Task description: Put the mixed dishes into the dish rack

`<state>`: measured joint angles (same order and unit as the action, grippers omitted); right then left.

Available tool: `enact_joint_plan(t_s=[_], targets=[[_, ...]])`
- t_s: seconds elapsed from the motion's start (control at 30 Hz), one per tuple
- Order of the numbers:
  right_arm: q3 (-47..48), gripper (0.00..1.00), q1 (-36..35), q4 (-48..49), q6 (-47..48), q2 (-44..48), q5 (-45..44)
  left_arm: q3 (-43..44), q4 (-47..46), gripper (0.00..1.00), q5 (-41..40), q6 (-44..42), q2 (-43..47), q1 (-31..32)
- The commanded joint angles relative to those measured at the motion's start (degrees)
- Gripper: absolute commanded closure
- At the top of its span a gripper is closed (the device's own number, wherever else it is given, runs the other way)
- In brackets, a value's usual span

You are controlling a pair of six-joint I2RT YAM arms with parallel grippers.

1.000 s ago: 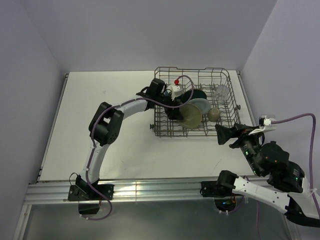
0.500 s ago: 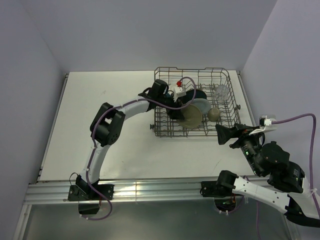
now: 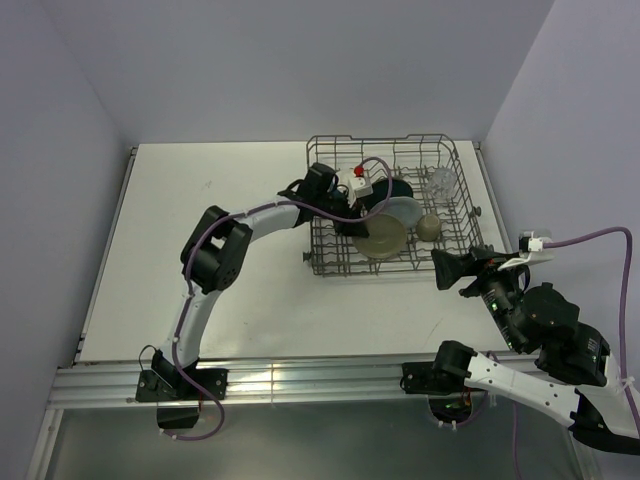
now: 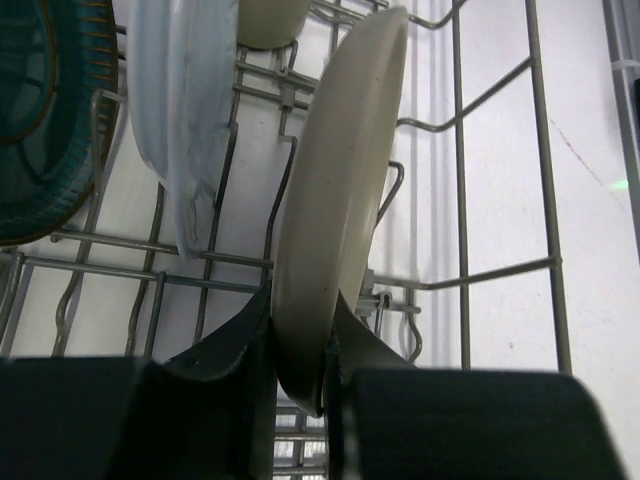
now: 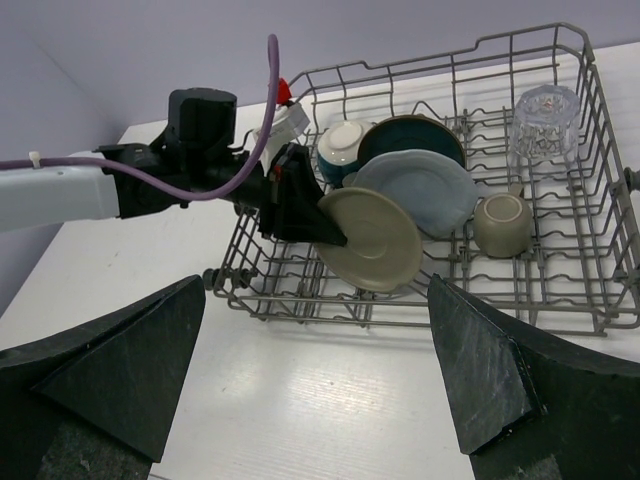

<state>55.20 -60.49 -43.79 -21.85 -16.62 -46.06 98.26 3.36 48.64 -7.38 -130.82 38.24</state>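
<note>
Left wrist view: the left tool (image 4: 300, 360) pinches the beige plate (image 4: 340, 200) by its rim. The plate stands on edge among the rack's (image 4: 500, 275) tines, beside the blue plate (image 4: 185, 130) and teal plate (image 4: 40, 120). The bowl (image 5: 340, 145), mug (image 5: 502, 222) and glass (image 5: 545, 118) sit in the rack too. The right tool (image 5: 318, 290) gapes wide above the worktop (image 3: 200, 250), near the rack's front.
</note>
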Motion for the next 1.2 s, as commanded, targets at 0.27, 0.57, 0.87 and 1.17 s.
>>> enact_joint_plan(t_s=[0.27, 0.57, 0.87, 1.17], targets=[[2.5, 0.0, 0.0, -0.2, -0.8, -0.4, -1.0, -9.7, -9.1, 1.0, -4.2, 4.6, 7.1, 1.7], [2.8, 0.0, 0.0, -0.6, -1.0, -0.7, -1.2, -14.4, -10.6, 1.0, -12.6, 7.1, 13.7, 1.9], [2.4, 0.0, 0.0, 0.5, -0.9, -1.3, -0.9, -16.3, -12.4, 1.0, -19.5, 12.4, 19.3, 3.8], [2.8, 0.0, 0.0, 0.7, -0.6, -2.1, -0.6, -15.0, -14.0, 1.0, -28.6, 12.6, 18.3, 10.3]])
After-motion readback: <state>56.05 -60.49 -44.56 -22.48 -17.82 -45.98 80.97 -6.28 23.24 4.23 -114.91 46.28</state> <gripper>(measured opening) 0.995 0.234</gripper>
